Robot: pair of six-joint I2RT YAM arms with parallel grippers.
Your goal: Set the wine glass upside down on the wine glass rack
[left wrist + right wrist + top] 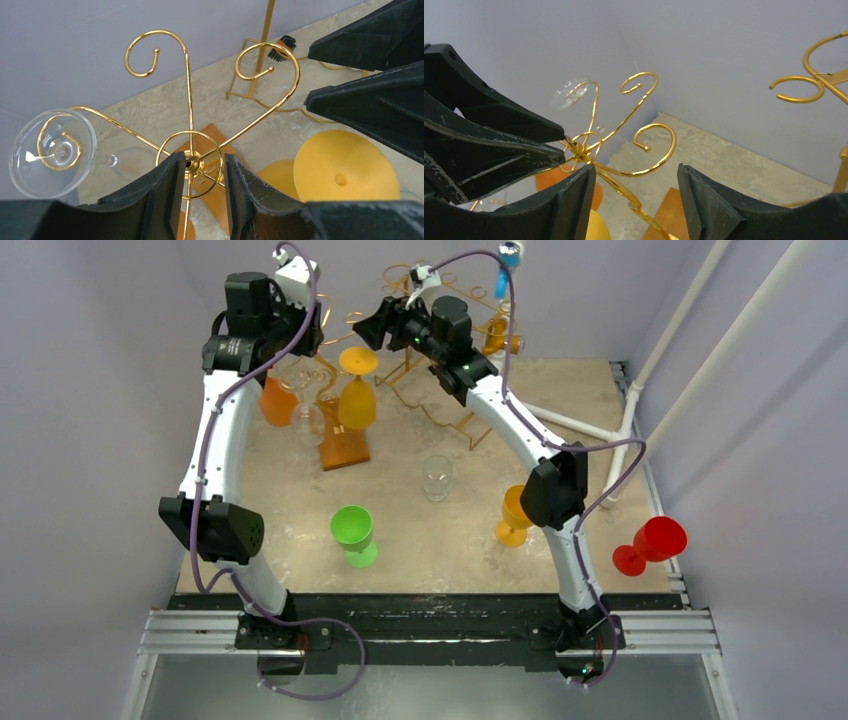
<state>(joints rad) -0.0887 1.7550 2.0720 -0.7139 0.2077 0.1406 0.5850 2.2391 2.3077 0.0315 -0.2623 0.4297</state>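
Wine glass in yellow (357, 400) hanging bowl-down on the gold rack (189, 90), beside the clear glass (52, 152). Left hand (204, 159) slightly parted around the rack's hub, clamping nothing; right hand (635, 172) wide, empty. Back both out straight, clear of hooks and glass feet.

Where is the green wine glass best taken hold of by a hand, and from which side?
Probably at the short stem under the bowl of the green wine glass, coming in level from the near side. It stands upright and alone, opening upward, so the stem is its narrow part.
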